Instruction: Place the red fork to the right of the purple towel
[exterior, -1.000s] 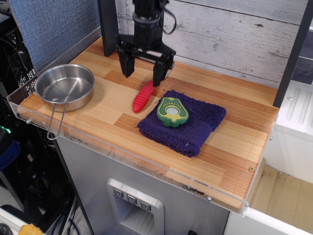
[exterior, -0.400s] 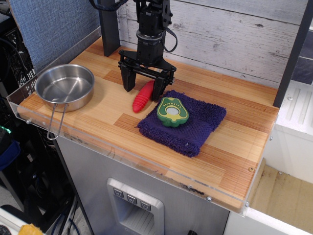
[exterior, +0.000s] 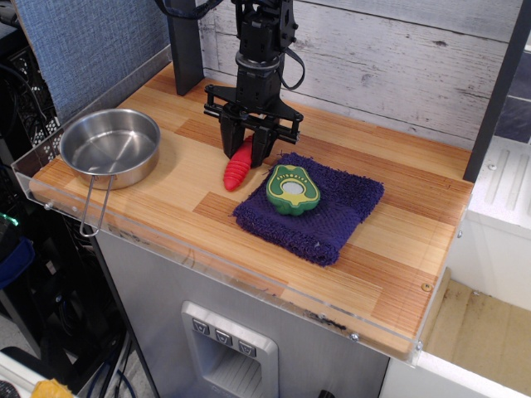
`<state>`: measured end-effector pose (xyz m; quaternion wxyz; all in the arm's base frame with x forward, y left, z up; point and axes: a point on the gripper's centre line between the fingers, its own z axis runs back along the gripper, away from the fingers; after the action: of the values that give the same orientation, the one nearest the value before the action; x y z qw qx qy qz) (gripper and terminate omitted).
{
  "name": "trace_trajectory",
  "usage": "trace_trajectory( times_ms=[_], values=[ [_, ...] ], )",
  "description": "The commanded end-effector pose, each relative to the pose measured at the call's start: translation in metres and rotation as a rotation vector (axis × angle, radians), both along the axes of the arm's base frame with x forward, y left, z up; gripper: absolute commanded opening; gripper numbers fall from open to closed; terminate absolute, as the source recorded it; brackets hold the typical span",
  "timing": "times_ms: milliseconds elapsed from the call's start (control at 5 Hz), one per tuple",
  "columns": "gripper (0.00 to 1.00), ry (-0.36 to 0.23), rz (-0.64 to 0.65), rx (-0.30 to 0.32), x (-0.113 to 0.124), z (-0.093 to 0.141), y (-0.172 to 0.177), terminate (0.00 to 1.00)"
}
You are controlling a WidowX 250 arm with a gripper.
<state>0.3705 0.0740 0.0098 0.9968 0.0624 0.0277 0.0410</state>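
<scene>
The red fork (exterior: 237,168) lies on the wooden table just left of the purple towel (exterior: 325,210); only its ribbed red handle shows, the metal head is hidden under the gripper. My black gripper (exterior: 246,148) stands low over the fork's far end, its two fingers closed in against the handle on both sides. The folded purple towel lies at the table's middle with a green and yellow avocado-shaped toy (exterior: 292,188) on its left part.
A steel bowl (exterior: 109,146) with a wire handle stands at the table's left edge. A dark post (exterior: 184,46) rises at the back left. A clear acrylic rim (exterior: 249,274) runs along the front. Bare wood (exterior: 415,232) lies right of the towel.
The gripper came down from above the table to the fork, and its fingers narrowed from wide open to closed around the fork's far end. The fork, towel and bowl have not moved.
</scene>
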Motion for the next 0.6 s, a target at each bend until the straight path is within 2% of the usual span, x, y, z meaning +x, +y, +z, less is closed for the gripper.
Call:
trace_trajectory(
  times_ms=[0,200,400],
  values=[
    [0.00,-0.086,0.109,-0.030,-0.013,0.041,0.014,0.00],
    [0.00,-0.126,0.215,-0.112,-0.034,0.089,0.023,0.00],
    [0.00,-0.116,0.266,-0.156,-0.048,0.119,0.008,0.00]
  ],
)
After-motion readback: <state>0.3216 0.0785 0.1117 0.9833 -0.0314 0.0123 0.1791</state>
